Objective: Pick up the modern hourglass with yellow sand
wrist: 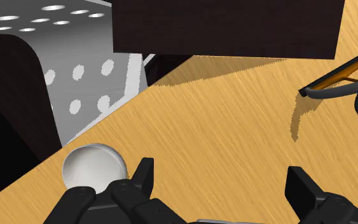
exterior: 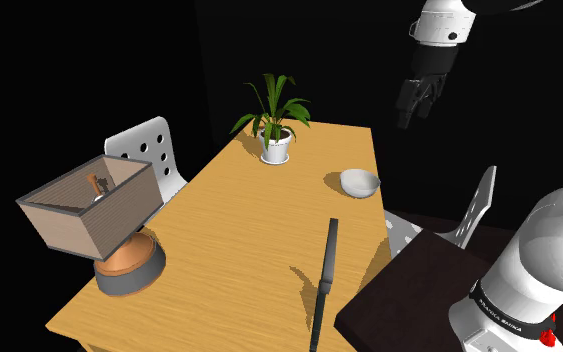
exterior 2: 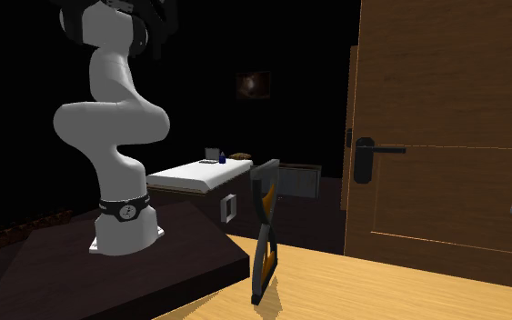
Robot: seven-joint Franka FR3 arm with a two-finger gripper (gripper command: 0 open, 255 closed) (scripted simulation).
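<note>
The wooden table (exterior: pixel 239 230) spread out below me, with my dark stand (exterior: pixel 419 290) set against its near corner and a white perforated chair (wrist: pixel 91 86) at the table's edge beside the stand. On the table, an open box (exterior: pixel 89 205) on a round base sat far off at the shoulder view's left, and a potted plant (exterior: pixel 276 120) stood at the far end. The hourglass (exterior: pixel 327 270), a thin dark frame with orange-yellow showing inside it, stood upright near the stand's corner. It was well apart from the small white bowl (wrist: pixel 93 167), which lay almost under my hand. My gripper (exterior: pixel 415 112) hung high over the table's far side, its fingers (wrist: pixel 142 178) spread apart with nothing between them. I judged the task barely begun, since I had gripped and lifted nothing and was nowhere near the hourglass. What remained was to swing across to it, come down with the jaws set across its narrow frame, close on it and raise it clear of the table.
</note>
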